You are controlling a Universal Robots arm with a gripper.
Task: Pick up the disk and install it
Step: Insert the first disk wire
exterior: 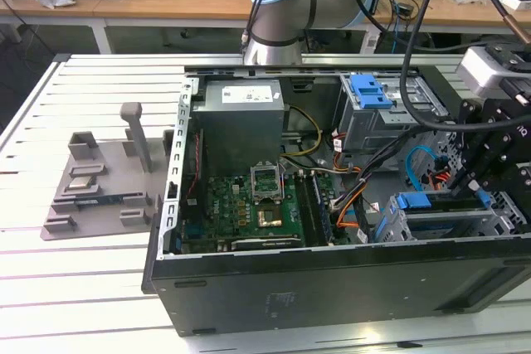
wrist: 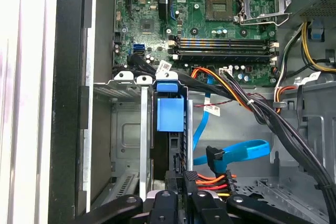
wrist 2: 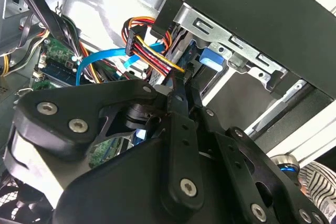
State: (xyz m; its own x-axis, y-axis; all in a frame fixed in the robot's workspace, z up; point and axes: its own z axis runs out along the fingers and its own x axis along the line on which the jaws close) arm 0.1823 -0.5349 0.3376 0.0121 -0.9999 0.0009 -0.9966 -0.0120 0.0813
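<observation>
On the exterior view's left, a grey moulded fixture (exterior: 98, 181) sits on the white slatted table (exterior: 75, 288), well apart from the work. Next comes the open PC case (exterior: 332, 283), lying on its side. Inside it are the grey power-supply box (exterior: 241, 118), then the green motherboard (exterior: 249, 209) with its bare CPU socket (exterior: 267, 180). Further right is a bundle of orange, black & yellow cables (exterior: 348, 196). Up top, a bare blue bracket (exterior: 369, 90) lies on the upper drive cage.

At the exterior view's right, the arm's black gripper (exterior: 477, 184) hangs over the lower drive cage (exterior: 398, 225), near the case's front edge.

The disk (exterior: 412, 201) appears to stand on edge in that cage. Its blue rail tab pokes up between the metal slot walls (the silver body is mostly hidden, so I can't tell how deep it sits).

In the first wrist view the gripper (wrist: 178, 182) is right at the disk's (wrist: 170, 114) end. A blue flat cable (wrist: 231, 153) and a red-yellow power plug (wrist: 210, 179) sit just beside it.

Can't tell whether the claw is clenched or released: in the second wrist view the gripper (wrist 2: 184, 82) tip is lost among the wires.
</observation>
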